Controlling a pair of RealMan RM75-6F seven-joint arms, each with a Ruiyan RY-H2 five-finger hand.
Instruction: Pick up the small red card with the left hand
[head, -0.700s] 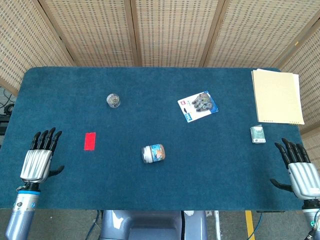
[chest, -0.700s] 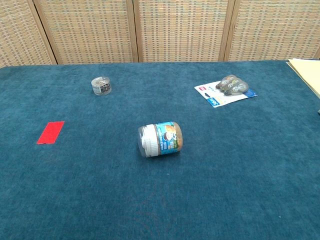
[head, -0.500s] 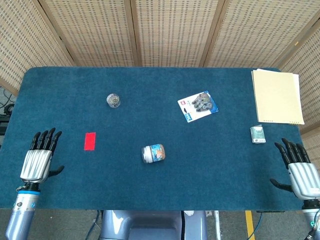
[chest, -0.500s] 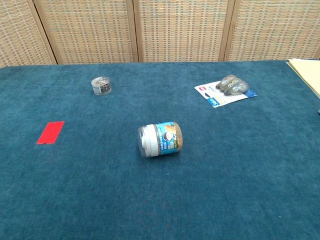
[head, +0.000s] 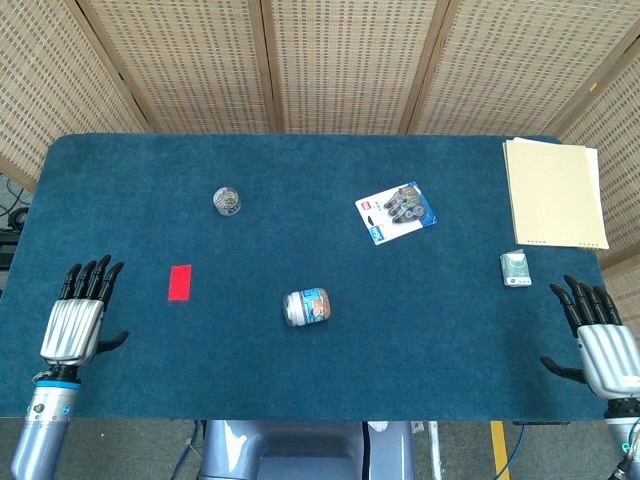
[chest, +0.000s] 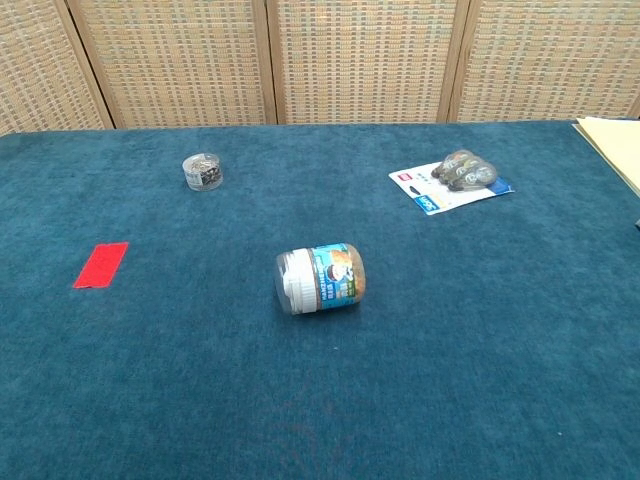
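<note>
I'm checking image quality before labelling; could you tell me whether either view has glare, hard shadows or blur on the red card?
Head view: even, soft light; the red card is sharp with no glare or hard shadow, and the left hand casts only a faint one. Chest view: the card is crisp and matte; the jar lid shows a slight sheen.

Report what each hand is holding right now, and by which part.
Nothing is held. The left hand and right hand both rest open at the near table edge, fingers apart. The small red card lies untouched on the cloth, apart from the left hand.
</note>
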